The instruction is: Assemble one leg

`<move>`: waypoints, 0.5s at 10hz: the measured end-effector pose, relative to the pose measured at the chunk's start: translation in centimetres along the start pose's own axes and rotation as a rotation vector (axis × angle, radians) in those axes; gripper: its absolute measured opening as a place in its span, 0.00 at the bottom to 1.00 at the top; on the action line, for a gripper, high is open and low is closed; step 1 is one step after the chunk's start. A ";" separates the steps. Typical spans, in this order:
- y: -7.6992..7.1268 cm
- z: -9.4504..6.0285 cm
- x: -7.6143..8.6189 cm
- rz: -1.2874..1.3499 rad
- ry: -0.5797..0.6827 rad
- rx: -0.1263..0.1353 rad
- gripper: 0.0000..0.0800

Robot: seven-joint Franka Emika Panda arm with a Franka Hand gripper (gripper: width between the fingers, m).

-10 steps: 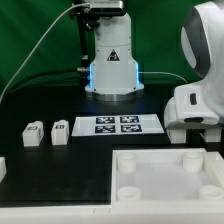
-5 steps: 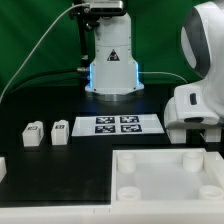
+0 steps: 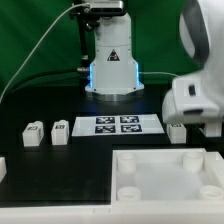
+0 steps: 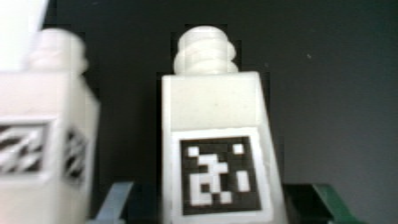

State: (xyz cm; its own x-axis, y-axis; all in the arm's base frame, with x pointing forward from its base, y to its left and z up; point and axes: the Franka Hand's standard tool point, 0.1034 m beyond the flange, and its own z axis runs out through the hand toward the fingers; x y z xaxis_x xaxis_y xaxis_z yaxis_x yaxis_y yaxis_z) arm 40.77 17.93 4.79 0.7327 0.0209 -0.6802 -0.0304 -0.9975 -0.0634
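In the wrist view a white leg [image 4: 217, 110] with a black-and-white marker on its face stands between my gripper's [image 4: 226, 198] fingers. The dark fingers [image 4: 121, 200] stand on either side of it and touch it, so the gripper is closed on it. A second leg [image 4: 45, 110] stands close beside the first. In the exterior view the arm's white hand [image 3: 196, 100] hangs at the right and hides the fingers. A small white leg [image 3: 177, 130] shows under it. Two more legs [image 3: 33, 133] [image 3: 61, 131] stand at the left.
The marker board [image 3: 118, 124] lies in the middle of the black table. The large white square panel [image 3: 150, 178] with round corner sockets lies in front. The robot's base [image 3: 110, 60] stands at the back. A white part [image 3: 3, 167] shows at the left edge.
The arm's white hand has shifted slightly upward. A small white leg now shows below it.
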 end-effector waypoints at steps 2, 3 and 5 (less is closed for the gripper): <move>1.0 -4.8 -0.7 -0.012 0.053 0.007 0.36; 1.6 -8.2 -1.0 -0.037 0.173 0.001 0.36; 1.9 -10.3 -1.1 -0.054 0.395 0.002 0.37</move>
State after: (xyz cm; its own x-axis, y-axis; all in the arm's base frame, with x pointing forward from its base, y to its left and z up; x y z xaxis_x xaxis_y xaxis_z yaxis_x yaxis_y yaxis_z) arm 46.90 15.34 12.97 0.9383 0.0456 -0.3428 0.0143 -0.9955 -0.0935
